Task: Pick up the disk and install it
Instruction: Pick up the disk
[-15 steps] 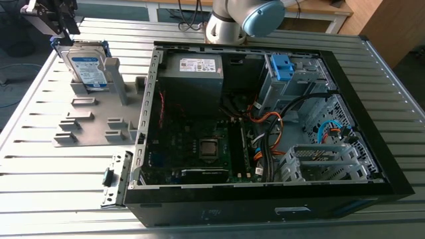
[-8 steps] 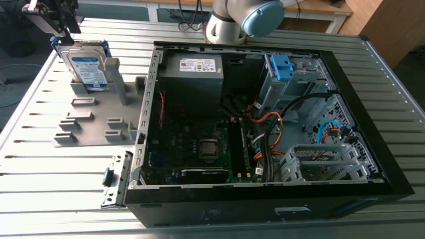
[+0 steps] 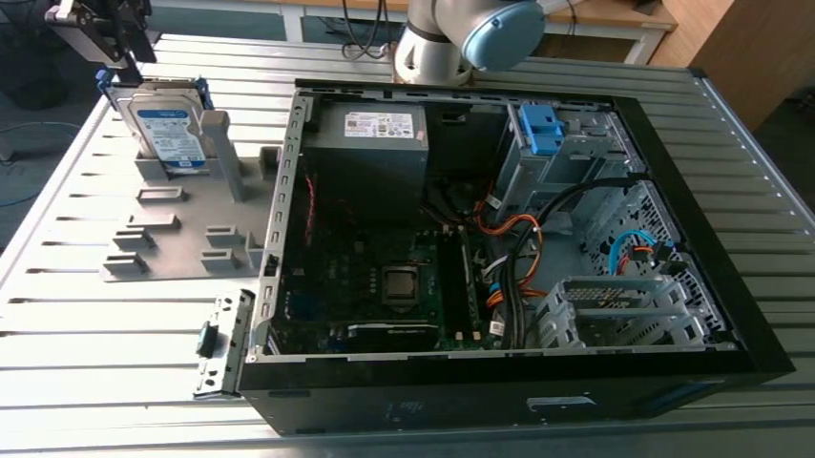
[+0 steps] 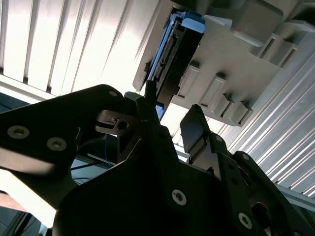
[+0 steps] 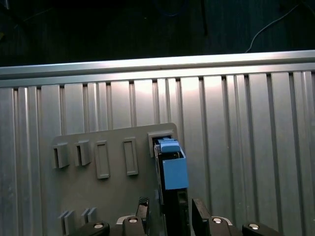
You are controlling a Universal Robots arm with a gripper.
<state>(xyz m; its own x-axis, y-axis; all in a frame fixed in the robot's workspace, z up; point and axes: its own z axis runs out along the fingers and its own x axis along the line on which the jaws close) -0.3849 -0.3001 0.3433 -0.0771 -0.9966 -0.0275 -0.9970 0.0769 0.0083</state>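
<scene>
Pick step, grasp not made. Disk (image 3: 170, 134) stands on edge in grey rack (image 3: 178, 243) near the table's (image 3: 76, 315) far corner, exterior view's left. Gripper (image 5: 171, 206) partly open, straddling it, holding nothing. You'd want both pads square on its flat faces

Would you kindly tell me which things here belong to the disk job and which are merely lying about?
Part of the job: the disk, upright in its grey stand; the open hand straddling it; the computer case; probably its silver drive cage.
Just there: the power supply; the circuit board; the cables; the slatted table.
</scene>
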